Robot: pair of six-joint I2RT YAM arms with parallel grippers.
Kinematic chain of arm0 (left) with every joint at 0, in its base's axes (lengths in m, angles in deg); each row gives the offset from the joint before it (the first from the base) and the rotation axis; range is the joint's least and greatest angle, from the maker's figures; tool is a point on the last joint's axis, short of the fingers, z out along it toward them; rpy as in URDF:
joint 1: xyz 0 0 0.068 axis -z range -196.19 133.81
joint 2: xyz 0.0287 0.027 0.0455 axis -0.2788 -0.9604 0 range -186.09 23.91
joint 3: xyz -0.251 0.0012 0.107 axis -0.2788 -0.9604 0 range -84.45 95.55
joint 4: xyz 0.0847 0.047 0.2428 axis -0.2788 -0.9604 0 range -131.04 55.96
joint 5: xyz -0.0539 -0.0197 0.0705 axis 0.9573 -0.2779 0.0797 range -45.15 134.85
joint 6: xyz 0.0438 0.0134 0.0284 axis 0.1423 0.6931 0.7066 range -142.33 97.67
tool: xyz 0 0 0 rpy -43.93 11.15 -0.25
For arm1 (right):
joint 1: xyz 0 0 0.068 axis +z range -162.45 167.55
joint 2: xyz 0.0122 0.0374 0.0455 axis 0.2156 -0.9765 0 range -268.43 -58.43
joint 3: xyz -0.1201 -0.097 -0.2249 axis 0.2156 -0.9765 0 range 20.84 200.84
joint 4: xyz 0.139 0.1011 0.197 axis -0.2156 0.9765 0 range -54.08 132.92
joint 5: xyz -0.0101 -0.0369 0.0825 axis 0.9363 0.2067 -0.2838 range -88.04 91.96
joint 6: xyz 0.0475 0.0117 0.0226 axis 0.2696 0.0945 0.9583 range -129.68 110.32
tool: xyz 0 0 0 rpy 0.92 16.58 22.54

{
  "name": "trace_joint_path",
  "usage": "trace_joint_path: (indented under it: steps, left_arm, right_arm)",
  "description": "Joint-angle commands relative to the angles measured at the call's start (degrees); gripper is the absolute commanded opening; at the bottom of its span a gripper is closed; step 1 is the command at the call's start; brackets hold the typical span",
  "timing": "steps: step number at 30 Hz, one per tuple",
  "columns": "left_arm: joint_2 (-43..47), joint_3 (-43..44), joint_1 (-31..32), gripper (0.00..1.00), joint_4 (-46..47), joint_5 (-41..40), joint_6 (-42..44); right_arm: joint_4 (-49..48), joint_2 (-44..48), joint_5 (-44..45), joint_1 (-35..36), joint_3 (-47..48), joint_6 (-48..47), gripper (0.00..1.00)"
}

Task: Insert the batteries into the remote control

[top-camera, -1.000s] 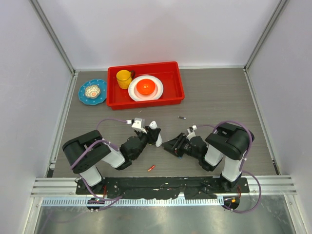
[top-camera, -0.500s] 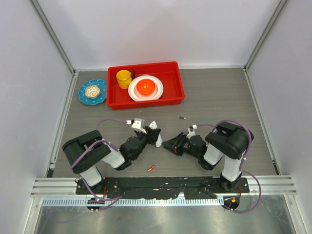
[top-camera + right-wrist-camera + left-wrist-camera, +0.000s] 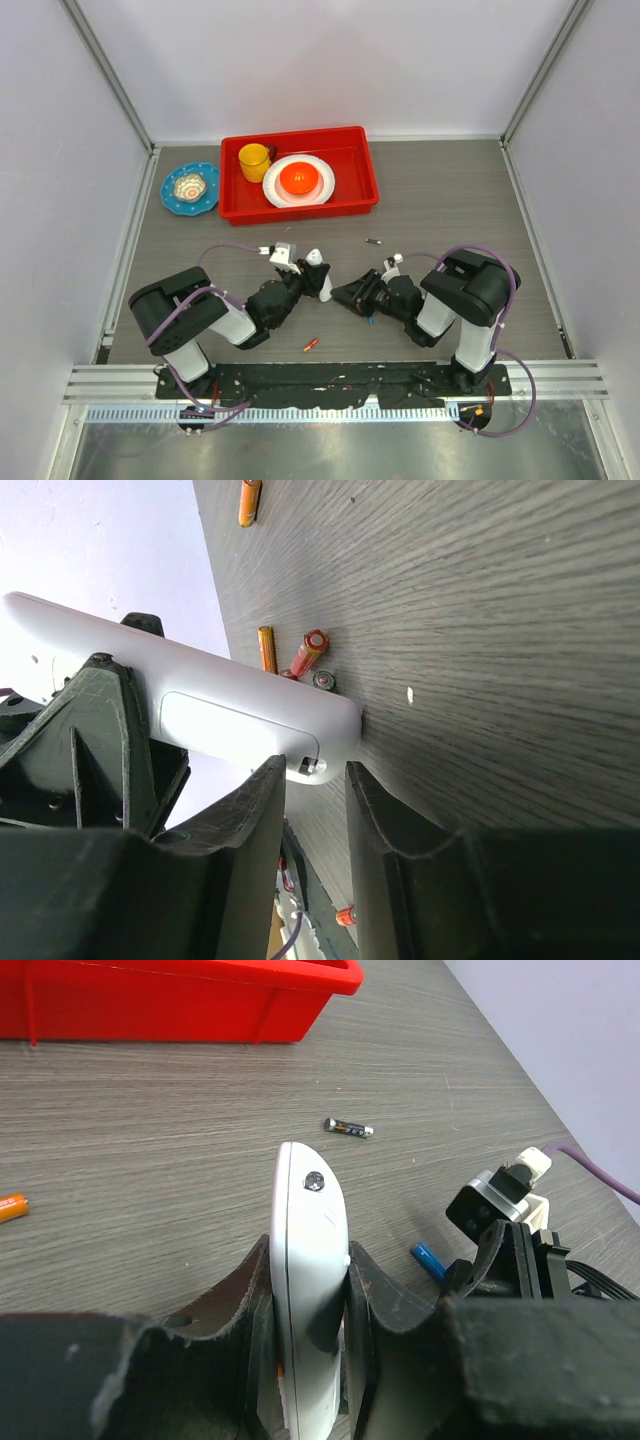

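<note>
Standing edgewise, remote control clamped in left gripper.

Overhead view: you have bright, even, diffuse light. The white walls wash pale, and the arms drop only faint, soft shadows on the tabletop. Dull sheen on the steel strip at the near edge. Focus is sharp throughout.

Left wrist view: your left pincer sits close, dark and soft-edged. The remote control glares near-white.

Right wrist view: tabletop grain is crisp mid-frame. The right pincer is blurred and shadowed, and the remote control's far end is blown out against the pale wall.
</note>
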Motion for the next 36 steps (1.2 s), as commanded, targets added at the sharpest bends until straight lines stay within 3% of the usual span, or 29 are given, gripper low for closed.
trace_joint_path:
  steps: [1,28,36]
  left_arm:
    - [-0.6,-0.5,0.2,0.0,13.9,-0.2,0.0]
    - [-1.1,-0.5,0.2,0.0,13.8,-1.3,-0.4]
    - [-1.2,-0.6,0.2,0.0,13.9,-1.1,-0.7]
  right_arm:
    - [-19.8,0.9,0.4,-0.2,1.3,0.5,0.36]
    - [-19.8,2.1,0.0,0.0,1.8,1.8,0.38]
    - [-19.8,2.0,0.2,0.0,2.1,1.7,0.31]
